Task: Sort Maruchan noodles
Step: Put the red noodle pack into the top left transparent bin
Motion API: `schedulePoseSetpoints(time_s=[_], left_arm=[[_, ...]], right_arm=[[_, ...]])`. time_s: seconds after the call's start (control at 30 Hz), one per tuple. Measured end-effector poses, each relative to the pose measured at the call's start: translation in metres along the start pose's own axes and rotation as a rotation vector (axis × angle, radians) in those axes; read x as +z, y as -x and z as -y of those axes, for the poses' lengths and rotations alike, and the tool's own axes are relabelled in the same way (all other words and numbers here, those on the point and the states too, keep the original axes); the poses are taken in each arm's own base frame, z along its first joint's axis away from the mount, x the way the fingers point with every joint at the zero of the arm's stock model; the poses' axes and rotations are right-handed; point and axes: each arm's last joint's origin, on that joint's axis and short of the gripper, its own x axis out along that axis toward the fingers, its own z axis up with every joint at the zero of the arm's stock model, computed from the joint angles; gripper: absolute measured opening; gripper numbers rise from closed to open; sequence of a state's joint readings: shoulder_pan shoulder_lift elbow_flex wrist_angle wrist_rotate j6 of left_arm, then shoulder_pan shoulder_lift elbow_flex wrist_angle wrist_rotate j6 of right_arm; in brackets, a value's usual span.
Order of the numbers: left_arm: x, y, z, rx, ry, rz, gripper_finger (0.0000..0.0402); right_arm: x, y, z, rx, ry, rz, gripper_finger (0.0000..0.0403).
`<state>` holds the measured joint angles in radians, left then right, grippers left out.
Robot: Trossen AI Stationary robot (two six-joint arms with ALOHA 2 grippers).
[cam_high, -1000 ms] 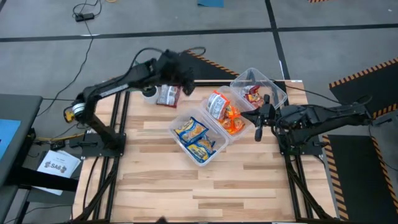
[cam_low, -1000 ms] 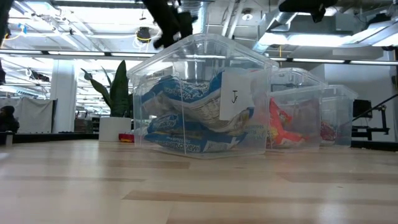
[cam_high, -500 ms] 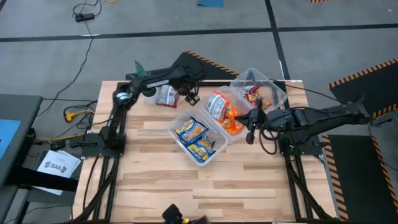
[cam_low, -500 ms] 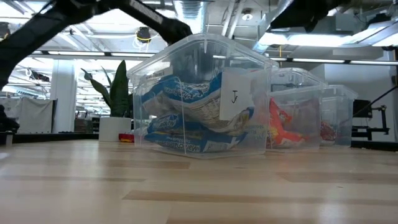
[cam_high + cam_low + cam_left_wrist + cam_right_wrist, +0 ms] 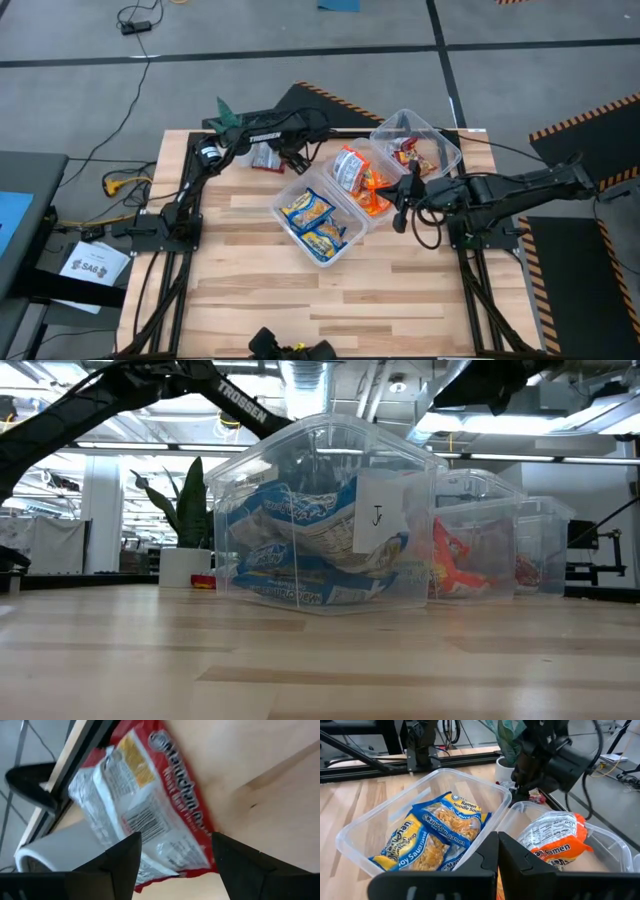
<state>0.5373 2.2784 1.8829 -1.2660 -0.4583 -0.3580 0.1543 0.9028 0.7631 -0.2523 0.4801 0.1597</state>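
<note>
Wooden table (image 5: 250,280) bears three clear tubs (image 5: 318,222); left gripper (image 5: 172,857) spread over one red packet (image 5: 150,805); right gripper (image 5: 498,851) pressed together.

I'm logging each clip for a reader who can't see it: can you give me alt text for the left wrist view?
The left hand, fingers open, hovers just above a red-edged silvery Maruchan noodle packet lying flat on the wooden table near its edge. A white pot stands beside the packet.

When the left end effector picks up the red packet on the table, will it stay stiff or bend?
The red packet looks crinkly and thin, so its edges probably flex. It lies flat beside the white pot, so it likely holds a stiff block and seems light. The glossy film may slip.
</note>
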Motion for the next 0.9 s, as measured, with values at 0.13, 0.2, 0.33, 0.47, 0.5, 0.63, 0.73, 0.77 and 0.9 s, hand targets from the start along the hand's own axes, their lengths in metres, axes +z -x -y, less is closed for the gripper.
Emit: schedulePoseSetpoints(time_s=[0.13, 0.2, 0.33, 0.47, 0.5, 0.63, 0.73, 0.77, 0.9], left_arm=[[-0.007, -0.015, 0.0, 0.038, -0.001, -0.04, 0.0226], [-0.01, -0.021, -0.001, 0.093, 0.004, -0.045, 0.0226], [-0.013, -0.03, -0.003, 0.129, 0.01, -0.048, 0.0226], [-0.013, -0.031, -0.004, 0.124, 0.016, -0.053, 0.0224], [-0.013, -0.031, -0.004, 0.122, 0.021, -0.055, 0.0219], [-0.014, -0.031, -0.003, 0.101, 0.019, -0.074, 0.0165], [-0.014, -0.031, -0.002, 0.069, 0.011, -0.084, 0.0082], [-0.014, -0.03, -0.001, 0.061, 0.005, -0.08, 0.0048], [-0.015, -0.027, 0.001, 0.05, -0.033, -0.072, 0.0007]], right_arm=[[0.0, 0.0, 0.0, 0.0, -0.014, 0.0, 0.0027], [0.0, 0.0, 0.0, 0.0, -0.017, 0.0, 0.0027], [0.0, 0.0, 0.0, 0.0, -0.017, 0.0, 0.0027], [0.0, 0.0, 0.0, 0.0, -0.019, 0.0, 0.0027], [0.0, 0.0, 0.0, 0.0, -0.019, 0.0, 0.0027], [0.0, 0.0, 0.0, 0.0, -0.019, -0.001, 0.0027], [0.0, 0.0, 0.0, 0.0, -0.019, 0.0, 0.0027], [0.0, 0.0, 0.0, 0.0, -0.019, -0.001, 0.0027], [0.0, 0.0, 0.0, 0.0, -0.019, -0.001, 0.0027]])
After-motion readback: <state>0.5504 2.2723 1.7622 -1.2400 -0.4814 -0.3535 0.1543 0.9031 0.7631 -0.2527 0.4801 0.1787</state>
